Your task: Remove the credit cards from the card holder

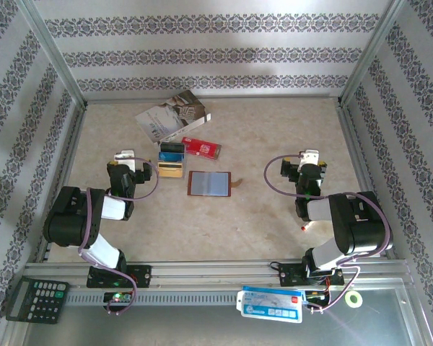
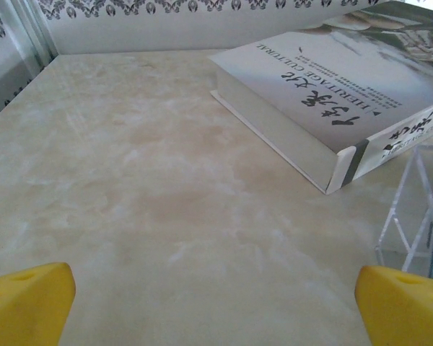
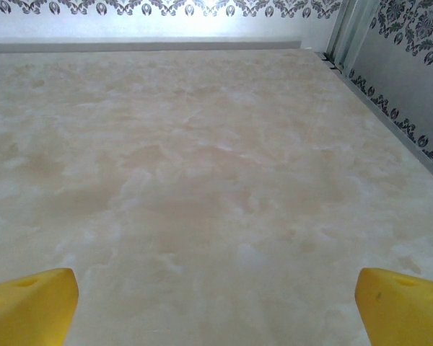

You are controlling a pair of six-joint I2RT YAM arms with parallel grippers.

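Just right of the left gripper (image 1: 124,156), on the marbled table (image 1: 274,231): tan credit card (image 1: 171,169) propped in a clear stand. A little beyond it, blue-faced card (image 1: 172,150) in the same stand (image 2: 411,209). Farther right, between the two grippers and nearer the left one: card holder (image 1: 209,183) spread open, grey-blue lining up, apart from both cards. Ahead and to the right of the left gripper, white-grey booklet (image 2: 332,86). Left gripper released, yellow fingertips (image 2: 29,299) wide apart, grasping nothing. Right gripper (image 1: 310,155) likewise spread wide and empty.

R gripper (image 3: 216,310) spread wide (yellow jaws at btm corners) over beige marbled table (image 3: 202,166), patterned wall (image 3: 151,9) behind.
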